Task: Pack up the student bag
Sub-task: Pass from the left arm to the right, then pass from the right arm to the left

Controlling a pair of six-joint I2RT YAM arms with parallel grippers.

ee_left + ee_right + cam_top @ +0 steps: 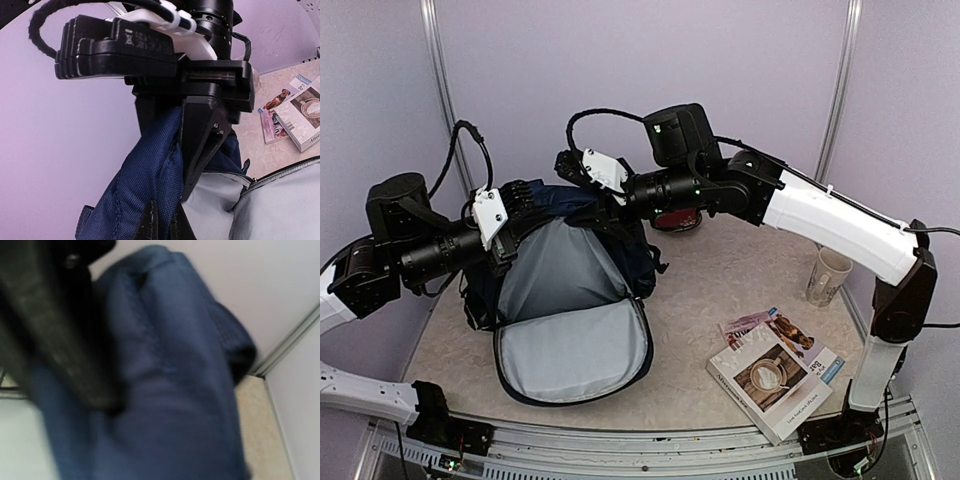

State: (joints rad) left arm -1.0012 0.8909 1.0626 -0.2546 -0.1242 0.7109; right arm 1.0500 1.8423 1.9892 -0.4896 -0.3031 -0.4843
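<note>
**Student bag (pixel 570 340), a large navy fabric backpack with light grey lining: mouth propped up, loading not begun**

The bag sits left of centre in the top view, on the pale speckled table (pixel 720 270). Its front flap is folded down toward the lower edge of the frame, so the grey lining faces the camera. My left gripper (pixel 525 200) is clenched on the navy rim at the upper left of the opening. In the left wrist view the cloth is pinched between my fingers (pixel 200 145). My right gripper (pixel 568 172) is at the bag's top edge, upper centre of the frame. Its wrist view is a blur of navy cloth beside one dark finger, so I cannot tell whether it grips the cloth.

I judge the step in hand to be propping the mouth open, and I see nothing lying on the lining. At lower right wait a thick white book with a coffee cup on its cover (pixel 775 375) and a thin colourful booklet (pixel 760 325) just above it. A white mug (pixel 828 275) stands toward the right edge. The next move probably calls for my right gripper to hold the rim up while my left one lets go. The book lies flat, so getting a finger under an edge may be awkward.
</note>
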